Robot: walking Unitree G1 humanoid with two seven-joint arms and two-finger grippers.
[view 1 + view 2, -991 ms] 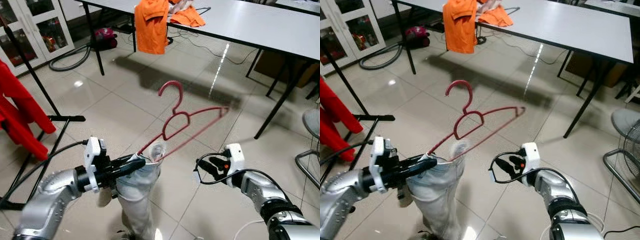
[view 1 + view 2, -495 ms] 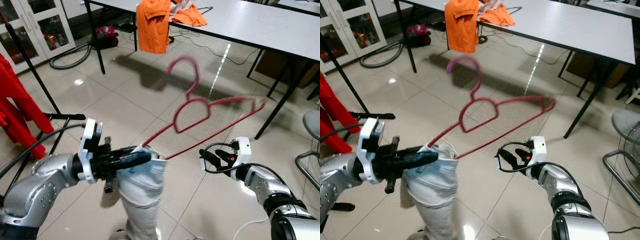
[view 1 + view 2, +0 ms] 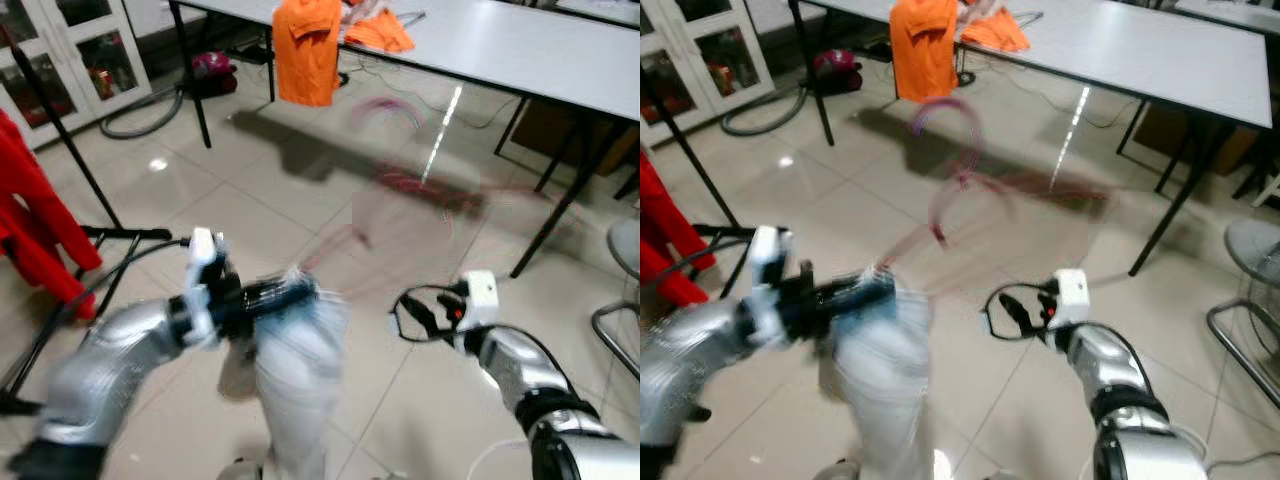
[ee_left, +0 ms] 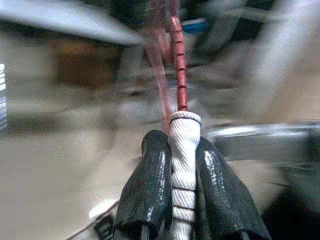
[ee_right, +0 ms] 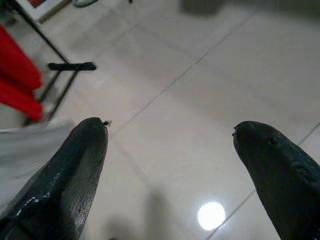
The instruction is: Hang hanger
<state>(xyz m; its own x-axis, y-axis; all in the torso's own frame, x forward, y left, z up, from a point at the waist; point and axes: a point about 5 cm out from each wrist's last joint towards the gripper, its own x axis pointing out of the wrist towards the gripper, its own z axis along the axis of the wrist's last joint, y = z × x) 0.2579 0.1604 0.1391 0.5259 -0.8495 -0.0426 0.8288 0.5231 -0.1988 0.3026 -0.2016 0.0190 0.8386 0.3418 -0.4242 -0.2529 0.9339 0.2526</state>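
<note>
Counter (image 3: 560, 60): long, white, orange garments at its far end.
Garment rack (image 3: 60, 150): robot's left, red clothes hung.
Pale garment (image 3: 295, 370): draped below the left end effector.
Hanger (image 3: 970, 190): red, motion-blurred, raised mid-air ahead.
Left end effector (image 4: 182, 165): clenched on hanger's white-wrapped end.
Right end effector (image 5: 170, 150): released, low, unladen.
Advice: steady the swing, then hook onto the rack's rail.

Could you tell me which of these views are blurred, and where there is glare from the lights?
Both eye views: the hanger and the left tool are smeared by motion, while the table stays fairly crisp. Left wrist view: the background is streaked, though the fingers pinching the white cloth are sharp. Right wrist view: sharp, with a bright lamp glare on the floor.
</note>
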